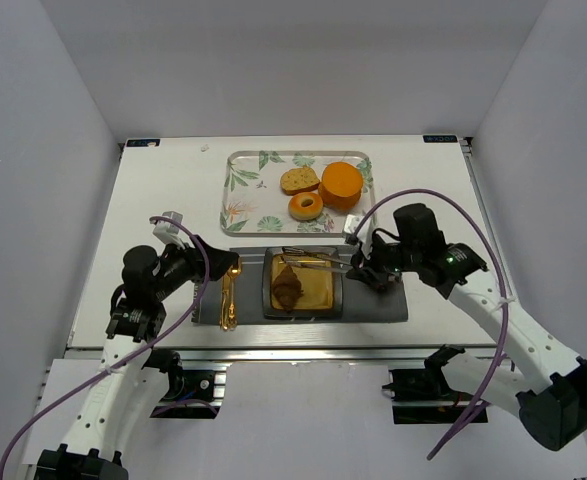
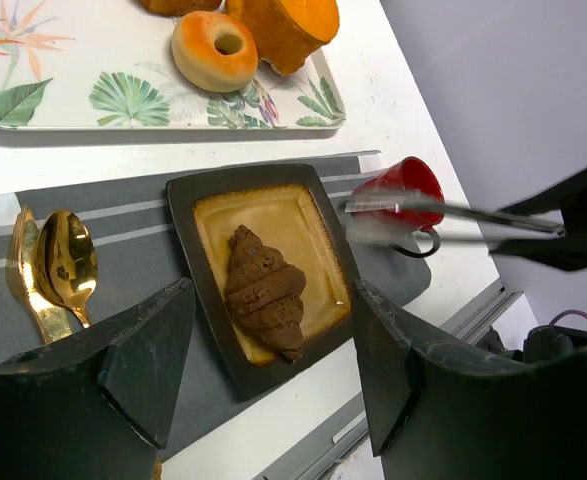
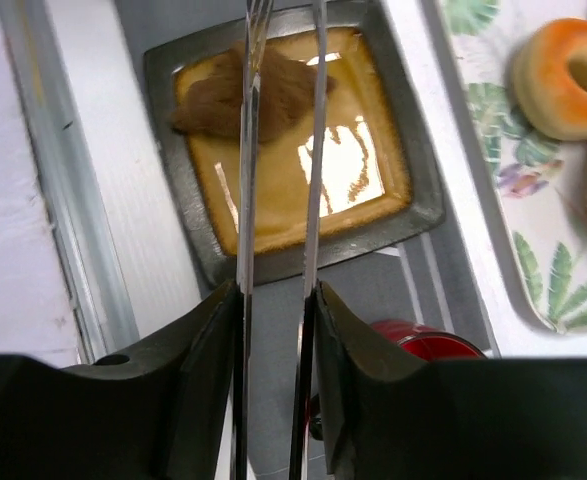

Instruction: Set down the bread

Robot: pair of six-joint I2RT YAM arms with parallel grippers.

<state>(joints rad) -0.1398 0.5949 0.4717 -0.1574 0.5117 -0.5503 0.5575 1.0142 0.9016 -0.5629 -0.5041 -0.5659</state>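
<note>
The bread [image 1: 286, 288], a dark brown ridged croissant, lies on the tan inside of a dark square plate [image 1: 338, 302] on a grey mat. It also shows in the left wrist view as bread [image 2: 265, 290] on the plate [image 2: 188, 240]. My right gripper [image 1: 368, 265] is shut on metal tongs [image 1: 318, 260]; their two arms [image 3: 313, 150] run out between my fingers [image 3: 278, 300], tips apart, over the bread [image 3: 283, 95] and plate [image 3: 423, 190]. My left gripper [image 1: 215, 266] hovers open at the plate's left, its jaws [image 2: 273, 365] holding nothing.
A leaf-patterned tray [image 1: 243, 185] at the back carries a speckled bread slice [image 1: 299, 180], a glazed donut [image 1: 306, 206] and an orange block [image 1: 341, 184]. A gold spoon [image 2: 66, 262] and fork lie on the mat left of the plate. A red cup [image 2: 398, 190] stands right of it.
</note>
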